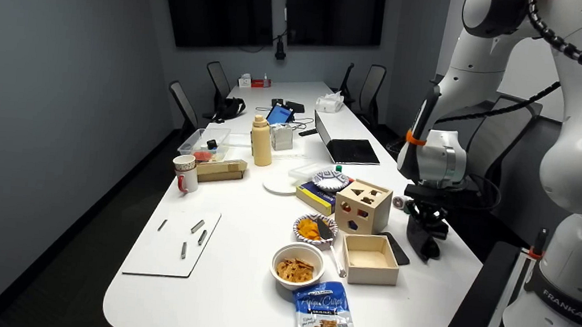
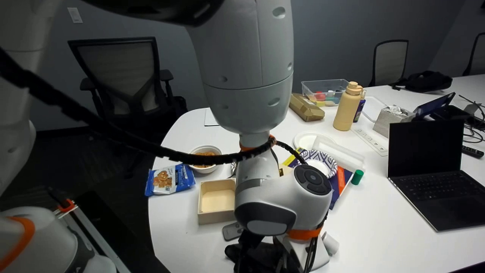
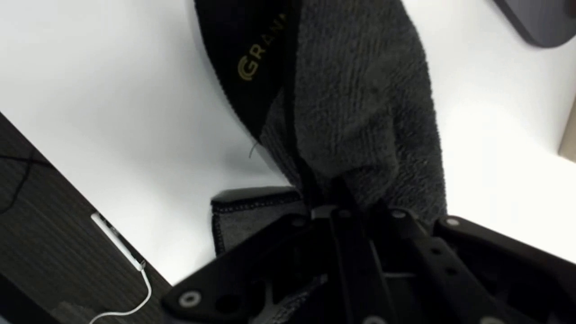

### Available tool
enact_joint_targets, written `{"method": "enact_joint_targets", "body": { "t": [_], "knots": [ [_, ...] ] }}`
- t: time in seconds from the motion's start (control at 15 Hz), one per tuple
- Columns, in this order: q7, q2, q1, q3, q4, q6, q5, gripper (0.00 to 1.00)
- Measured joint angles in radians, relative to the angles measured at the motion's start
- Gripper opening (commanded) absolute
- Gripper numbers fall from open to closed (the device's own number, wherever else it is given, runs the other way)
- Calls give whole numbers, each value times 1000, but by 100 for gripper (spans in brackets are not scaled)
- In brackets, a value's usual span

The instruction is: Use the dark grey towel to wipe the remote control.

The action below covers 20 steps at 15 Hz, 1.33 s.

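Dark grey towel (image 3: 355, 99) is clamped in the hand (image 3: 357, 207). Remote control (image 2: 231, 232) is seen nearby, apart, beside the open wooden box (image 1: 373, 276) on the worktop (image 1: 243, 286). Step judged: approach, pre-wipe. Next, towel is to be carried over the remote and drawn across with light pressure.
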Motion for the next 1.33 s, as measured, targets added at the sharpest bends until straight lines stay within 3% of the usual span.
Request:
{"method": "enact_joint_targets", "body": {
  "t": [0.47, 0.8, 1.13, 1.33],
  "knots": [
    [-124, -3, 37, -17, 59, -265, 64, 2],
    [-211, 13, 36, -9, 77, -252, 180, 2],
    [-263, 25, 25, 27, 85, -120, 303, 2],
    [-263, 38, 37, 18, 98, -67, 311, 2]
  ]
}}
